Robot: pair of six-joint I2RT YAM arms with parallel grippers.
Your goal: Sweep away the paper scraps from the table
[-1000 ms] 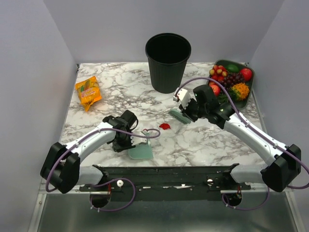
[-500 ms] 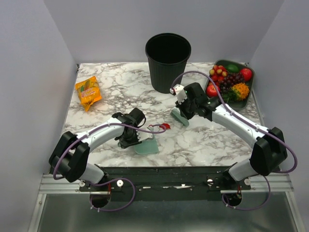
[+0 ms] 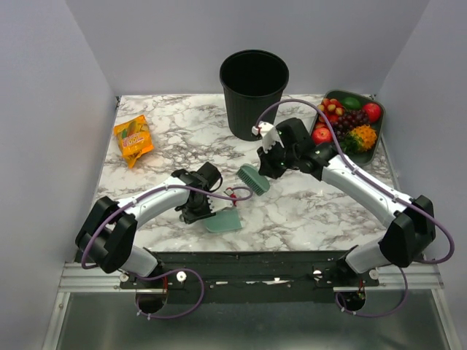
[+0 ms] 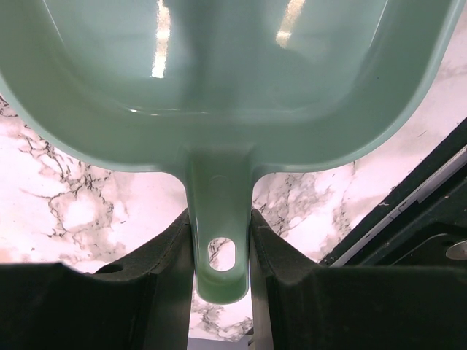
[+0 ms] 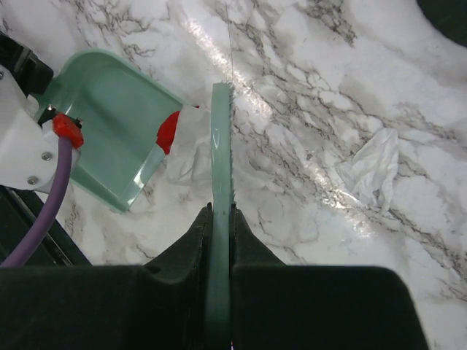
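My left gripper (image 3: 201, 211) (image 4: 221, 237) is shut on the handle of the teal dustpan (image 3: 224, 221) (image 4: 219, 80), which lies flat on the table (image 3: 314, 211) near the front edge. My right gripper (image 3: 267, 166) (image 5: 220, 213) is shut on a teal brush (image 3: 253, 179) (image 5: 221, 138), seen edge-on in the right wrist view. The brush's teal bristles are close to one of the paper scraps (image 5: 167, 131), a small red bit at the dustpan (image 5: 109, 138) lip. In the top view the brush hides that scrap.
A tall black bin (image 3: 254, 87) stands at the back centre. A dark tray of toy fruit (image 3: 363, 152) sits at the back right. An orange snack packet (image 3: 133, 139) lies at the back left. The dark rail (image 3: 248, 266) runs along the front edge.
My right arm swept the brush leftward, pushing the red scrap up to the dustpan's lip. The left arm first slid the dustpan right, then held still.
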